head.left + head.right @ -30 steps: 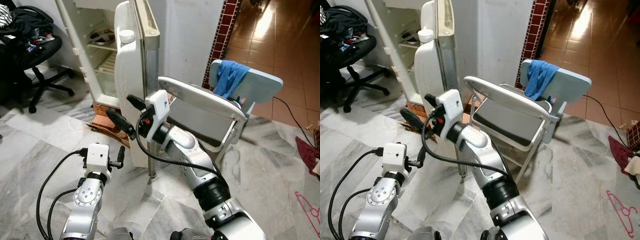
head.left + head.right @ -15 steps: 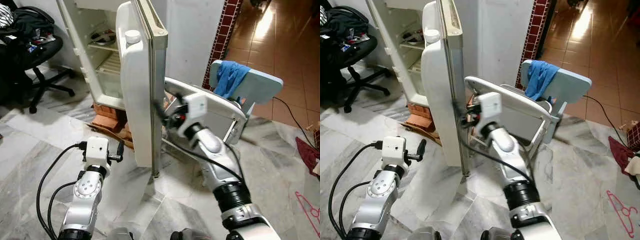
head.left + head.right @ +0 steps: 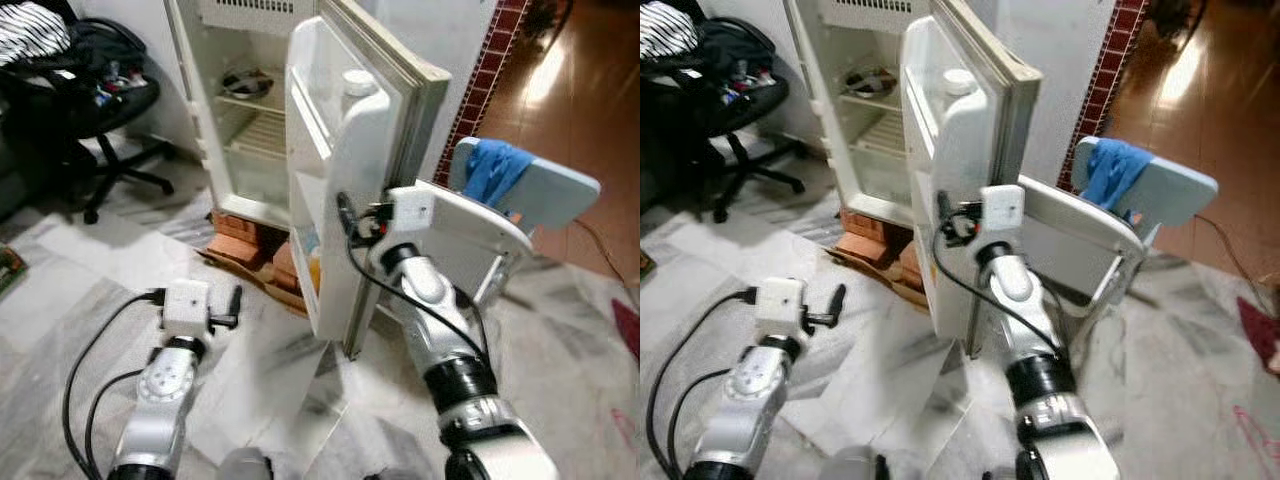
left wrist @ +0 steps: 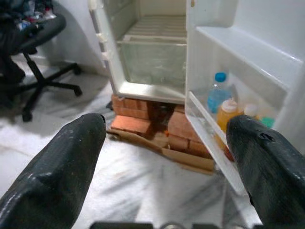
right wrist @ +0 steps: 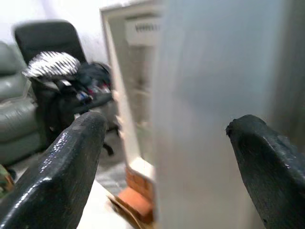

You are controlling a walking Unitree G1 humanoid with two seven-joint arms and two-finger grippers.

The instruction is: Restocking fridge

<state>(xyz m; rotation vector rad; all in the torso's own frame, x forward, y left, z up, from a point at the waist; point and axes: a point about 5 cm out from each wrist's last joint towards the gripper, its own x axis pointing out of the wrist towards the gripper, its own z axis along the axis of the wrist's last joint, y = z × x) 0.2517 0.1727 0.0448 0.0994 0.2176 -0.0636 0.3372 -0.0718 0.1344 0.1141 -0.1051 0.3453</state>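
Note:
The white fridge (image 3: 250,120) stands open, its door (image 3: 345,230) swung wide toward me. A white-capped jug (image 3: 358,85) sits in the door's upper shelf. A blue-capped bottle (image 4: 218,93) and an orange bottle (image 4: 228,114) stand in the lower door shelf. My right gripper (image 3: 345,215) is open at the door's outer edge, one finger on each side of the edge (image 5: 190,119). My left gripper (image 3: 233,303) is open and empty, held low over the floor and pointing at the fridge's bottom. A metal bowl (image 3: 243,82) rests on an inner shelf.
Bricks (image 3: 240,245) and flat cardboard lie under the fridge. A black office chair (image 3: 110,110) piled with clothes stands to the left. A folding chair (image 3: 480,225) and a light blue chair with a blue cloth (image 3: 495,170) stand right of the door. The floor is marble.
My right gripper stayed at the door's outer edge, and the door has swung wider open. The camera has shifted too. The left gripper stays low.

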